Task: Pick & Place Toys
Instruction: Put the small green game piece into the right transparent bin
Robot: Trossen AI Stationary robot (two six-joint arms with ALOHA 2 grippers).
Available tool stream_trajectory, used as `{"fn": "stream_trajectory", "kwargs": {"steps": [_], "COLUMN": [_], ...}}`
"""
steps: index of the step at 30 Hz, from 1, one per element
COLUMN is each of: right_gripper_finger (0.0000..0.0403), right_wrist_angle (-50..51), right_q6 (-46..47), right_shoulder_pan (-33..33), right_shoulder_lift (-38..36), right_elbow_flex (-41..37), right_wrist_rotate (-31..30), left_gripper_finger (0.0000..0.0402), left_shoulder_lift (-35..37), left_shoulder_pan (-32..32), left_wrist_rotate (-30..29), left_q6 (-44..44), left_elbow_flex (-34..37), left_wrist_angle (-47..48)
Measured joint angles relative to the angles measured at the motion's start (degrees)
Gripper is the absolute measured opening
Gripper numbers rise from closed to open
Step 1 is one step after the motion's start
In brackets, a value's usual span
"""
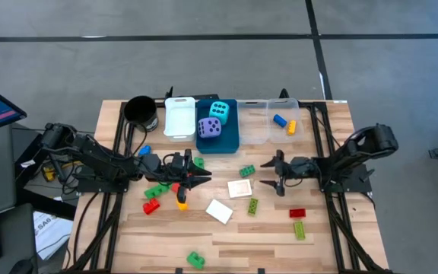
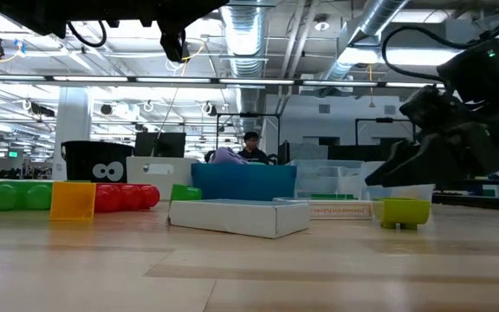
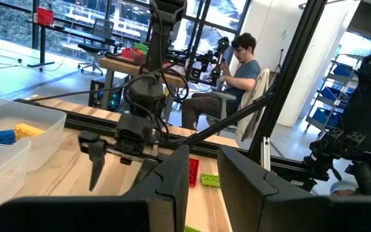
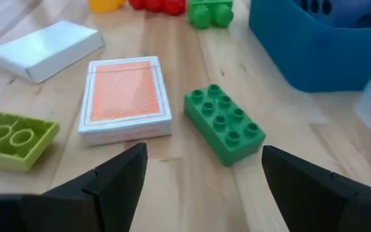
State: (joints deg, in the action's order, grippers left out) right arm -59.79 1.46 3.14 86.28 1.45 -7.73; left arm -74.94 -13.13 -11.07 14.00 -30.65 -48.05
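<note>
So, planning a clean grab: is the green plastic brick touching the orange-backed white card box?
Apart. The right wrist view shows bare wood between the green brick and card box.

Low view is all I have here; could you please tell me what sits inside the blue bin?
Observer: The blue bin holds two dice, a purple die and a cyan die.
Operator: Thank you. Is the right gripper carrying anything?
Observer: No. The right gripper has its jaws open and empty, and it faces a green brick lying on the table.
Operator: And where is the left gripper?
Observer: The left gripper hangs over the cluster of bricks on the table's left side.
</note>
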Motion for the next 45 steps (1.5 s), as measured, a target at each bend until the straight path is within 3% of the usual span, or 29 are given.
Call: {"fn": "stream_trajectory", "kwargs": {"steps": [14, 32, 45], "right_gripper_finger": [0.0302, 0.0302, 0.0302], "right_wrist_angle": [0.4, 5.1, 9.9], "right_q6": [-2.1, -10.5, -14.0], "right_shoulder_pan": [-2.5, -7.8, -9.7], "right_shoulder_lift": [7.7, 7.9, 7.9], "right_elbow_flex": [4.2, 7.9, 11.3], "right_wrist_rotate": [-0.6, -1.0, 10.7], "left_gripper_finger": [0.0076, 0.0076, 0.0076], "left_shoulder_lift": [0.0, 0.0, 0.0], "left_shoulder_pan": [0.0, 0.0, 0.0], "left_wrist_rotate": [0.0, 0.0, 0.0], "left_q6": [0.0, 0.5, 0.5], "left_elbow_flex": [0.0, 0.0, 0.0], "left_wrist_angle": [0.0, 0.0, 0.0]}}
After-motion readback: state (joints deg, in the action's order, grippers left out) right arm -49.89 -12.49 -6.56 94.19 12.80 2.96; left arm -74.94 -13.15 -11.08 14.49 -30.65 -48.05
